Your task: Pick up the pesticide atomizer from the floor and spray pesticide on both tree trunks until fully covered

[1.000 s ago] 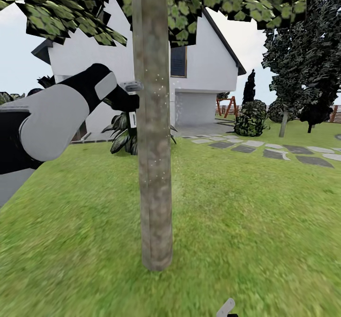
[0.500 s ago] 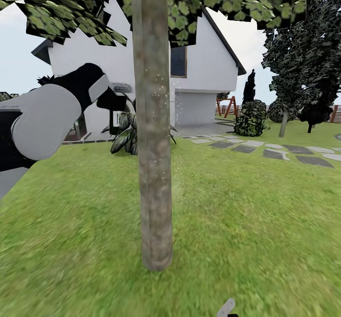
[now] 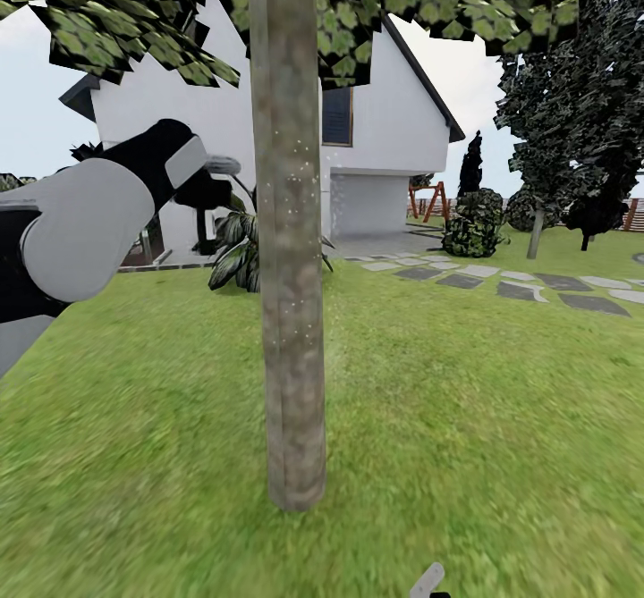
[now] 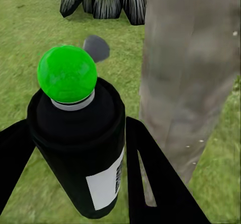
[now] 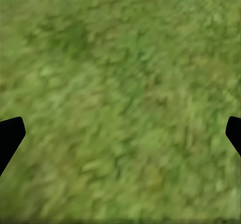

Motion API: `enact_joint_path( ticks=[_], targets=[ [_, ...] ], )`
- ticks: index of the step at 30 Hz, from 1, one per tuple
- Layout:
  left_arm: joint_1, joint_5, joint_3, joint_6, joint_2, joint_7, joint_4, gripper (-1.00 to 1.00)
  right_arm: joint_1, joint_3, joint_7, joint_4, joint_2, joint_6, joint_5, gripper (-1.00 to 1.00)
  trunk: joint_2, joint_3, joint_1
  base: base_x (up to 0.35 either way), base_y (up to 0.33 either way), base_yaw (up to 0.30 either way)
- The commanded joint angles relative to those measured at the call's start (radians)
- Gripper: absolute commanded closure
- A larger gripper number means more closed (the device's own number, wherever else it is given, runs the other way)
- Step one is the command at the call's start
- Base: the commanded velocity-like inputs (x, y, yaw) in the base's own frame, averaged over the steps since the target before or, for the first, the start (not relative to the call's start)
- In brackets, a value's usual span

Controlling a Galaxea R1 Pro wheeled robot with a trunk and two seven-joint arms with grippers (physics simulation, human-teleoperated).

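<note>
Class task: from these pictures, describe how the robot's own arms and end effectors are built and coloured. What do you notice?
The left arm has rounded pale grey shells joined by black sections, with a light grey panel on the black wrist. Its left end effector has two flat black fingers, one with a long slot cut through it. The right end effector shows two black pointed fingertips. No cables or markings are visible.

Tree trunk (image 3: 288, 249) top cut off, lawn (image 5: 120, 93) blurred

A bulky pale grey shell with rounded edges is seen on the left arm (image 3: 85, 231), followed by a black wrist section bearing a light grey panel. Black, tapered fingers (image 4: 150, 179) are shown on the left gripper (image 4: 75, 184).
</note>
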Motion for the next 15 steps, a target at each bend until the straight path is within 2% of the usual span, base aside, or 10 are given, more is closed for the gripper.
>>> enact_joint_path(
  ticks=[1, 5, 15],
  targets=[
    [0.000, -0.005, -0.006, 0.000, 0.000, -0.024, 0.000, 1.00, 0.000, 0.000, 0.000, 0.000, 0.000, 0.000, 0.000, -1.00, 0.000, 0.000, 0.000, 0.000, 0.000, 0.000],
    [0.000, -0.005, -0.005, 0.000, 0.000, -0.063, -0.012, 1.00, 0.000, 0.000, 0.000, 0.001, 0.000, 0.000, 0.000, -1.00, 0.000, 0.000, 0.000, 0.000, 0.000, 0.000],
    [0.000, -0.006, -0.006, 0.000, 0.000, -0.067, -0.017, 1.00, 0.000, 0.000, 0.000, 0.000, 0.000, 0.000, 0.000, -1.00, 0.000, 0.000, 0.000, 0.000, 0.000, 0.000]
  ],
)
